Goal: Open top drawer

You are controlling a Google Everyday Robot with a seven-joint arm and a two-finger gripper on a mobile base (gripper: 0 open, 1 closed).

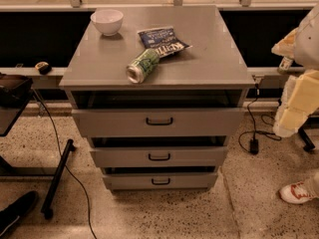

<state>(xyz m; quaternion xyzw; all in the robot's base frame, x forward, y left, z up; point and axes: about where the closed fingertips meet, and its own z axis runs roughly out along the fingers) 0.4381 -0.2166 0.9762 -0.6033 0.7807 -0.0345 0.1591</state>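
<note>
The grey cabinet (159, 59) has three drawers, each with a black bar handle. The top drawer (114, 122) has the widest front panel and its handle (159, 121) sits at the centre. This drawer stands a little way out from the cabinet, with a dark gap above its front. My gripper (285, 59) is at the right edge of the view on the cream-coloured arm (299, 101). It is to the right of the cabinet, near its top corner, apart from the drawer and its handle.
On the cabinet top are a white bowl (107, 21), a green can on its side (142, 66) and a blue snack bag (162, 41). The middle drawer (159, 157) and bottom drawer (160, 181) also stick out slightly. A person's shoe (295, 193), cables and a black stand (57, 176) are on the floor.
</note>
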